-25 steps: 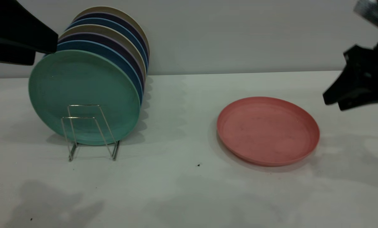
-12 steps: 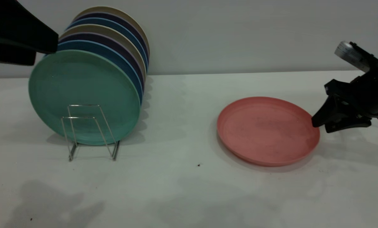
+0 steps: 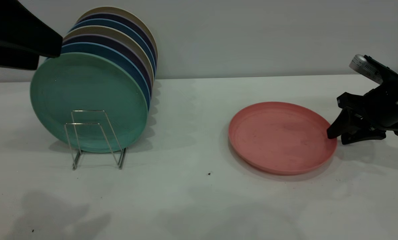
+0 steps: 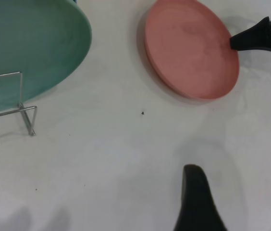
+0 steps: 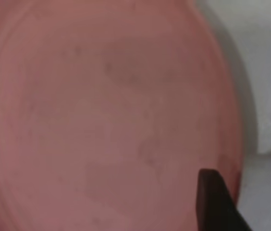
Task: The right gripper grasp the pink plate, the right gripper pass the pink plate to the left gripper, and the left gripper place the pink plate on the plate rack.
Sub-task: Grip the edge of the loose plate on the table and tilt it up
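Note:
The pink plate (image 3: 278,136) lies flat on the white table, right of centre. My right gripper (image 3: 336,138) is low at the plate's right rim and open. One black finger (image 5: 212,202) reaches over the plate's inside (image 5: 102,120), while the other stays outside the rim, above the table. The wire plate rack (image 3: 82,124) stands at the left with two free loops in front. My left gripper (image 3: 22,43) hangs high at the far left, above the rack. Only one of its fingers (image 4: 195,202) shows in the left wrist view, over bare table, with the pink plate (image 4: 188,48) far off.
A teal-green plate (image 3: 85,90) stands upright in the rack, with several blue, dark and beige plates (image 3: 125,43) behind it. A grey wall closes the back. A small dark speck (image 3: 208,173) lies on the table between rack and pink plate.
My right gripper has come down and leftward from the upper right to the pink plate's right rim. The plate and the left arm have not moved.

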`<action>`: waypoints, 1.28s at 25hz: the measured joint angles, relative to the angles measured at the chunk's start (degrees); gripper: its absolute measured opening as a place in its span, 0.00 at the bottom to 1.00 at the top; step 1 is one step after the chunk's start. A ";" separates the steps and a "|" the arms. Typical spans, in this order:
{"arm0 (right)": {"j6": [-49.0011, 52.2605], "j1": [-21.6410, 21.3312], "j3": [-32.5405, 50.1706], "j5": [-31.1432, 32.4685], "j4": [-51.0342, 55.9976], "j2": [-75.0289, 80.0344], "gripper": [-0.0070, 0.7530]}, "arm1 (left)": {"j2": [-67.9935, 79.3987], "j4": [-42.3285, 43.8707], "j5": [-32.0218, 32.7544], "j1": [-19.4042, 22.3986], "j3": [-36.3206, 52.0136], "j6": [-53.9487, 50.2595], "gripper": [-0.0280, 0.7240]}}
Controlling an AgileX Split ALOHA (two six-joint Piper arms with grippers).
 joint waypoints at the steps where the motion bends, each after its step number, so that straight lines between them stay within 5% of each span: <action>1: 0.00 0.00 -0.17 -0.13 0.42 0.23 0.47 | 0.00 0.00 0.00 0.00 0.00 0.00 0.70; 9: -1.35 0.00 -0.26 2.15 4.90 2.34 0.37 | 0.00 -0.11 0.05 0.00 0.00 0.05 0.70; 16: -1.29 0.00 -0.26 3.60 5.61 2.62 0.04 | 0.00 -0.17 0.00 0.00 0.00 -0.01 0.70; 24: -2.57 0.00 -0.26 9.53 1.72 1.91 0.03 | 3.76 -4.01 2.83 0.00 0.00 3.43 0.70; 32: -3.08 0.12 -0.26 14.92 -0.82 -3.68 0.03 | 16.71 -19.03 4.93 0.00 -0.06 16.41 0.70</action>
